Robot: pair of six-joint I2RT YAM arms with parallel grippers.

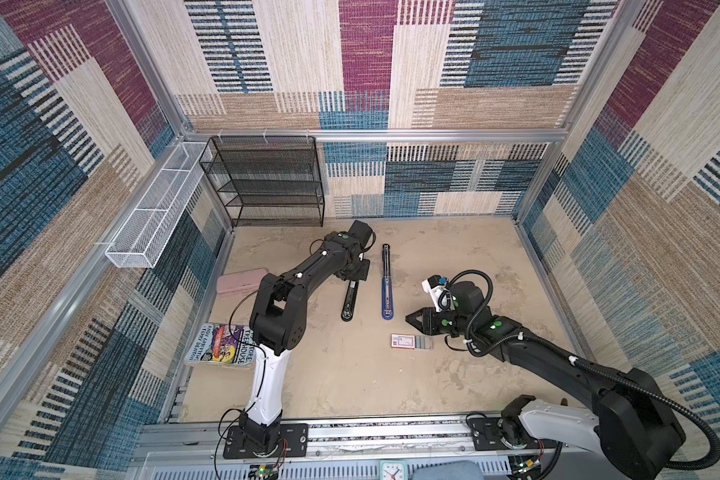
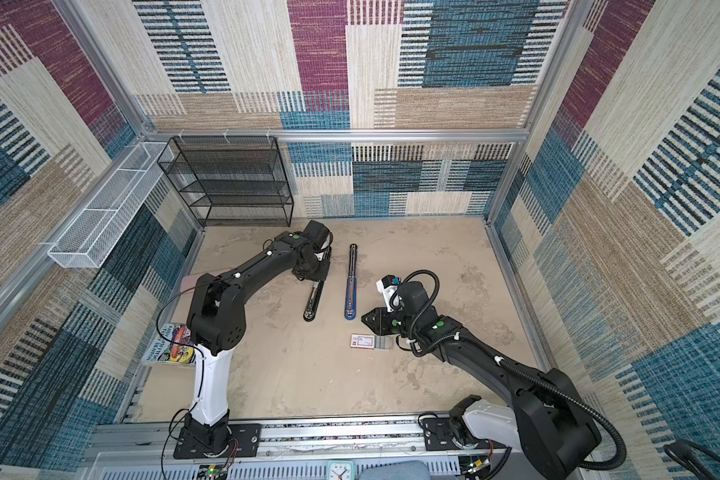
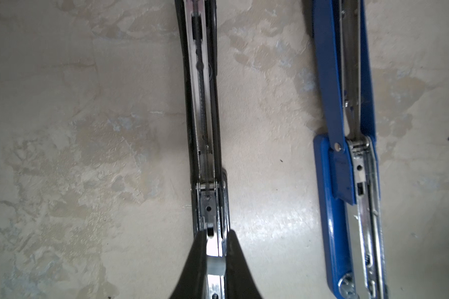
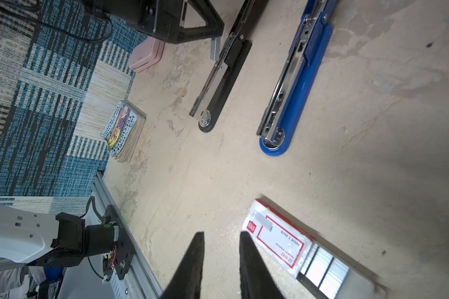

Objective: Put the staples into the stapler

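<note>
In both top views my left pincer (image 1: 357, 271) is down over the far part of the black stapler (image 1: 348, 305), which lies opened flat beside the blue stapler (image 1: 386, 291). My right pincer (image 2: 365, 319) hangs just on the far side of the box (image 2: 362, 340) of staples, near it but not touching.

From my left wrist, the fingers (image 3: 192, 269) are clenched on a thin shiny metal strip (image 3: 214, 259) right over the black stapler's open channel. I take it for a strip of staples, though I cannot be sure. To seat it well I would keep it in line with the rails, lower it level, and let go only once it rests between them.

From my right wrist, that pincer is released and empty, with bare table (image 4: 373, 129) showing between its fingers. The box lies just beside it. The loose staples (image 4: 322, 264) sit in their grey tray (image 4: 358, 284) at the box's right end, close at hand.
</note>
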